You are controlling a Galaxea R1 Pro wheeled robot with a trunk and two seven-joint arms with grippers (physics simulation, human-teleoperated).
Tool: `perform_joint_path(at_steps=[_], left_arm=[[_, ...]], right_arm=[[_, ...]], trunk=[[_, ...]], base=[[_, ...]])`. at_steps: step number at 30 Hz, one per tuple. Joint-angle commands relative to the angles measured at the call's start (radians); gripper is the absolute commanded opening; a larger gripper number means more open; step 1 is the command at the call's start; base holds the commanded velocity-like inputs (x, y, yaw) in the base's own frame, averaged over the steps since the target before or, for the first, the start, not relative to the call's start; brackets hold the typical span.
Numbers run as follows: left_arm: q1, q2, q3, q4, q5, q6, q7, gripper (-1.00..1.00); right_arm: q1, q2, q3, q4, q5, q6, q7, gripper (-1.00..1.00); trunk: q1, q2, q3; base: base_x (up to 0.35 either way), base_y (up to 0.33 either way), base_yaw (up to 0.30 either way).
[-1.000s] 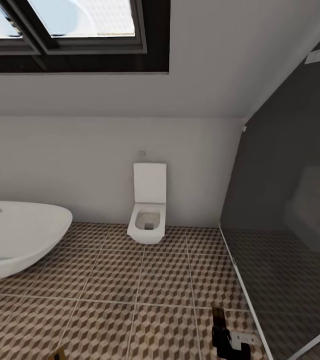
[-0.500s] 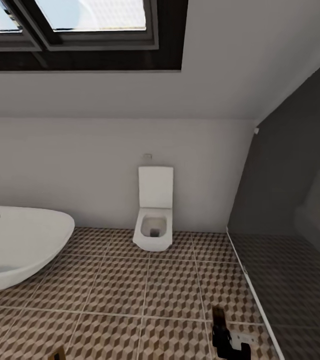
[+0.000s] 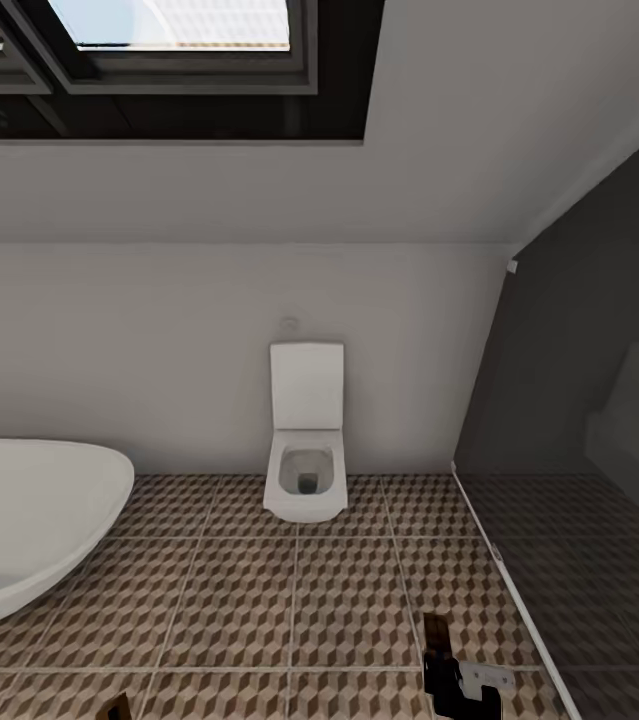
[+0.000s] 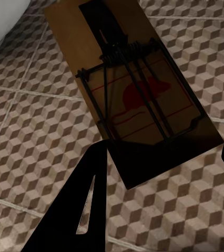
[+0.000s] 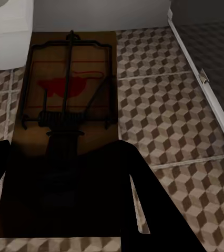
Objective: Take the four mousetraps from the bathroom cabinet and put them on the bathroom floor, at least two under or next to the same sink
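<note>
Cube-tiled bathroom floor (image 3: 259,600), toilet (image 3: 306,470) ahead. Left gripper (image 4: 159,178) pinches one mousetrap (image 4: 138,100); right gripper (image 5: 64,189) pinches another mousetrap (image 5: 64,89). Carrying step; next, probably find the sink.

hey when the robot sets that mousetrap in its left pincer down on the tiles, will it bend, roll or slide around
The mousetrap looks like a flat, stiff wooden board, so it probably won't bend or roll. Its thin profile suggests it is light and may skid on the smooth-looking floor. The wire spring on top looks like the delicate part.
</note>
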State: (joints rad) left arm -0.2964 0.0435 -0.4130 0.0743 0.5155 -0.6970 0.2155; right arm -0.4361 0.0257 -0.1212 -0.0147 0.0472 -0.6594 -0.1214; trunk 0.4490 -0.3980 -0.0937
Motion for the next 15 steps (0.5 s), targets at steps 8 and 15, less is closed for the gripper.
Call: perform_joint_path(at_steps=[8,15], left_arm=[[-0.001,-0.001,-0.009,0.002,-0.002,-0.003,0.008,-1.0],[-0.001,-0.001,-0.008,0.002,-0.002,-0.003,0.008,-1.0]], right_arm=[[-0.001,-0.002,-0.006,0.001,0.003,-0.003,-0.004,-1.0],[-0.001,-0.003,-0.006,0.001,0.003,-0.002,-0.004,-1.0]], trunk=[[0.001,-0.002,-0.001],[0.001,-0.002,-0.001]], base=[[0.062,0.044,-0.017],[0.0,0.0,0.0]])
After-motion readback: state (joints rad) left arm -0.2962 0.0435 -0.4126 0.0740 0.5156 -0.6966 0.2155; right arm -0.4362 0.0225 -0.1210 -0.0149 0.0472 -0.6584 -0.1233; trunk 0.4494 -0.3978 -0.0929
